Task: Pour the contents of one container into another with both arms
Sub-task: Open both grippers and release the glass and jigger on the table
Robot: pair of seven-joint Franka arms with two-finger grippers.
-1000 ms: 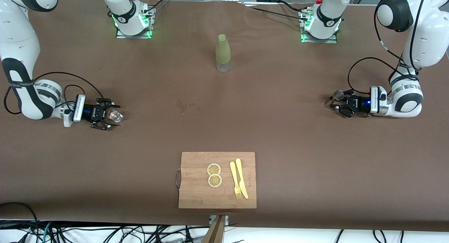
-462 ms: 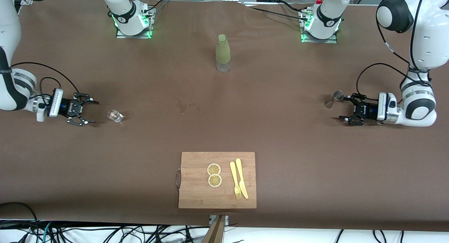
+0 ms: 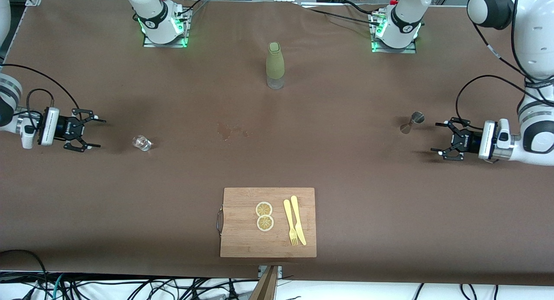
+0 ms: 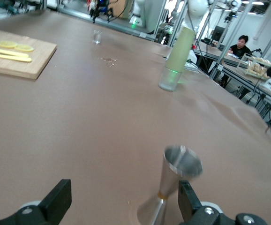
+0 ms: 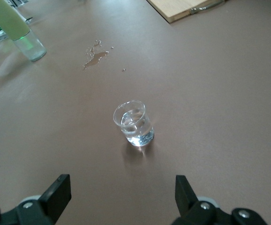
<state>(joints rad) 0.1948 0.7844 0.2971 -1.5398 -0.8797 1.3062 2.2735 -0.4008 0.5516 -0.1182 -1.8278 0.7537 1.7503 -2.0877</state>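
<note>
Glass (image 3: 142, 143) with water stands upright near the spill (image 3: 232, 130), toward the right arm's end; metal jigger (image 3: 411, 122) toward the left arm's end. Right gripper (image 3: 91, 135) and left gripper (image 3: 442, 138) spread wide, empty, apart from both. Pouring looks finished.

Small silver double-cone metal jigger (image 4: 175, 187) ahead of the left gripper (image 4: 121, 206), foot cut off by the frame edge, rim blurred, contents unreadable
</note>
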